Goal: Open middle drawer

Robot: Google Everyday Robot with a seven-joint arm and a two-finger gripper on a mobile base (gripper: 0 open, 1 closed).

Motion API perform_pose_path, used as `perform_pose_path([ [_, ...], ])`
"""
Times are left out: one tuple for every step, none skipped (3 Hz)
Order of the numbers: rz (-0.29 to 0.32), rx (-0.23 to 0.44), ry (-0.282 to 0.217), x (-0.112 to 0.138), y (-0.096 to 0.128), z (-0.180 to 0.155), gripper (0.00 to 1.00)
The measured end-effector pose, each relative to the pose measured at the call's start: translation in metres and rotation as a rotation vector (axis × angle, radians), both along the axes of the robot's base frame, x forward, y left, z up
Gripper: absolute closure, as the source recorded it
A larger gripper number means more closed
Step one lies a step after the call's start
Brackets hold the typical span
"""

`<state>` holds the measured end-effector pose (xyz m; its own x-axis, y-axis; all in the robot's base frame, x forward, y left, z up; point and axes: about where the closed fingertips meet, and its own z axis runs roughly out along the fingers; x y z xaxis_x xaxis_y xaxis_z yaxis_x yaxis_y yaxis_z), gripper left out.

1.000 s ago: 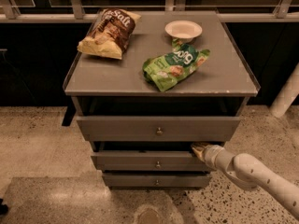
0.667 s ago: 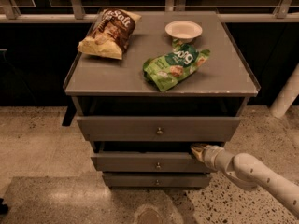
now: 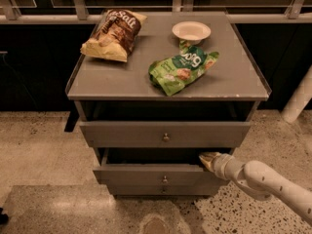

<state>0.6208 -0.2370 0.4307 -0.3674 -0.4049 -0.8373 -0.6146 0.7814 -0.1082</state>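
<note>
The grey cabinet has three drawers. The middle drawer, with a small brass knob, stands pulled out a little, and a dark gap shows above its front. My gripper is at the top right corner of this drawer's front, touching or just over its upper edge. The white arm reaches in from the lower right. The uppermost drawer also stands partly out. The lowest drawer looks pushed in beneath the middle one.
On the cabinet top lie a brown and yellow chip bag, a green chip bag and a white bowl. A white post stands to the right. The floor is speckled stone.
The middle drawer's front has come out slightly toward the camera. My gripper has stayed at its top right corner, shifting very little.
</note>
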Motion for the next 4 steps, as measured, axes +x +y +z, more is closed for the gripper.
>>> perform_pose_path([
  [-0.012,-0.024,0.092,-0.033,-0.007,-0.009,1.00],
  [-0.017,-0.028,0.106,-0.036,-0.007,-0.004,1.00],
  [-0.016,-0.028,0.106,-0.036,-0.007,-0.004,1.00],
  [0.017,-0.052,0.098,-0.029,-0.004,0.002,1.00],
])
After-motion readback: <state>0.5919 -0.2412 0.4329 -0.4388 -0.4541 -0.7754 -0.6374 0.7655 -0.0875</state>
